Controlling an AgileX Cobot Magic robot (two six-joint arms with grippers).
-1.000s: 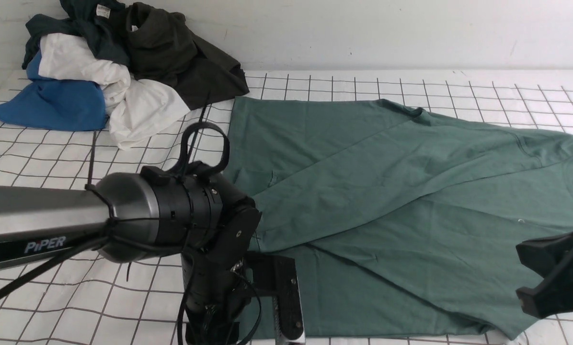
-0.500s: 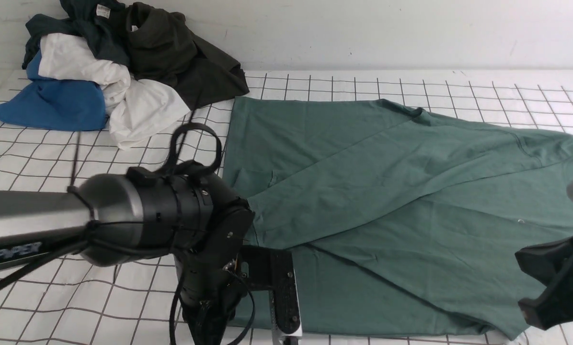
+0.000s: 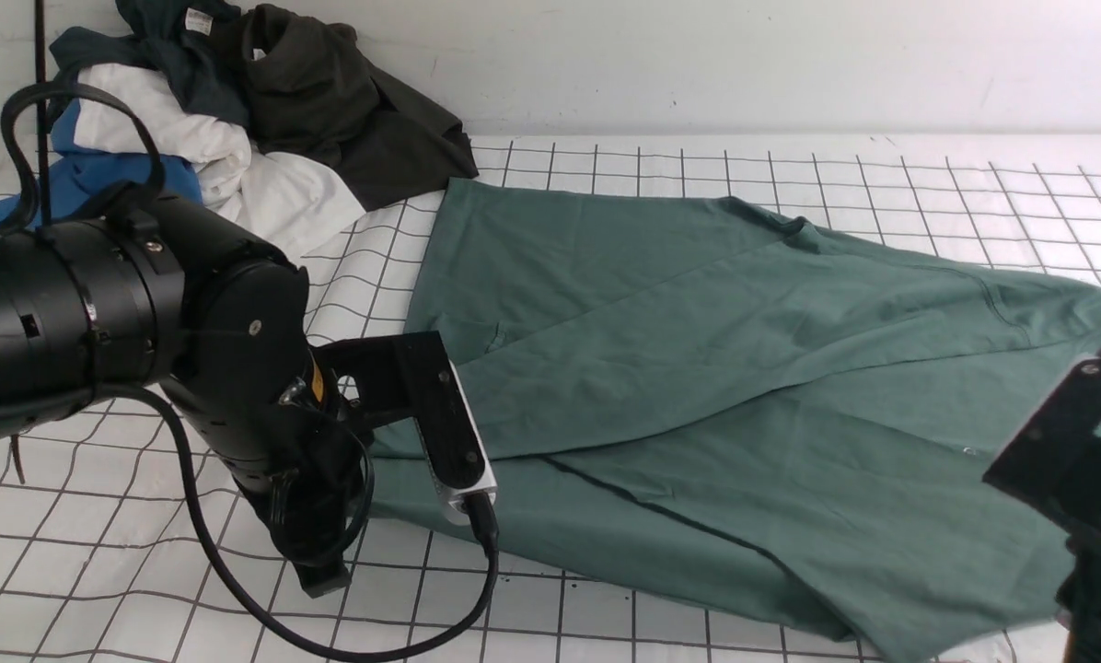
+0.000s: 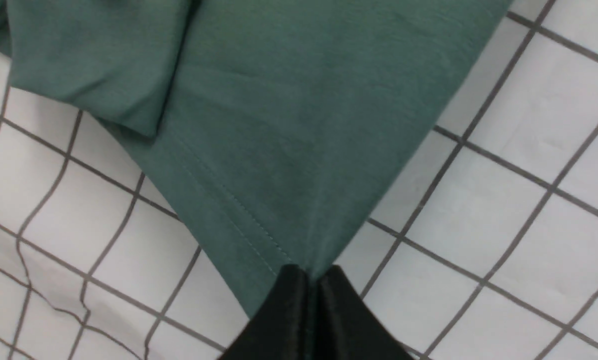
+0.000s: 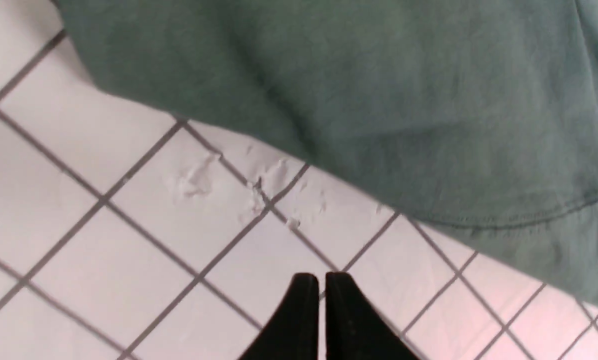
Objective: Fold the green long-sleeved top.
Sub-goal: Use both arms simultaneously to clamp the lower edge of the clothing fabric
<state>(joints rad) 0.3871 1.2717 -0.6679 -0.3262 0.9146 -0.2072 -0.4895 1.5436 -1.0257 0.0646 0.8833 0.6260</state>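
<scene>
Sage-green cotton long-sleeved top (image 3: 698, 368) judged soft, limp; best pinched at corners. Left tool (image 4: 309, 272) clenched on hem corner; right tool (image 5: 321, 280) slightly parted, empty.

The pile of clothes (image 3: 237, 120) blocks the far left corner of the counter (image 3: 698, 157), heaped against the wall (image 3: 698, 55). The green long-sleeved top (image 3: 698, 350) covers the middle and right, leaving bare counter in a strip along the wall behind it and along the near edge. The left arm (image 3: 99, 313) fills the near left, its left gripper (image 4: 306, 272) low beside the top (jaws pinched on a hem corner). The right gripper (image 5: 321, 277) hangs over bare grid just beside the top's edge.
</scene>
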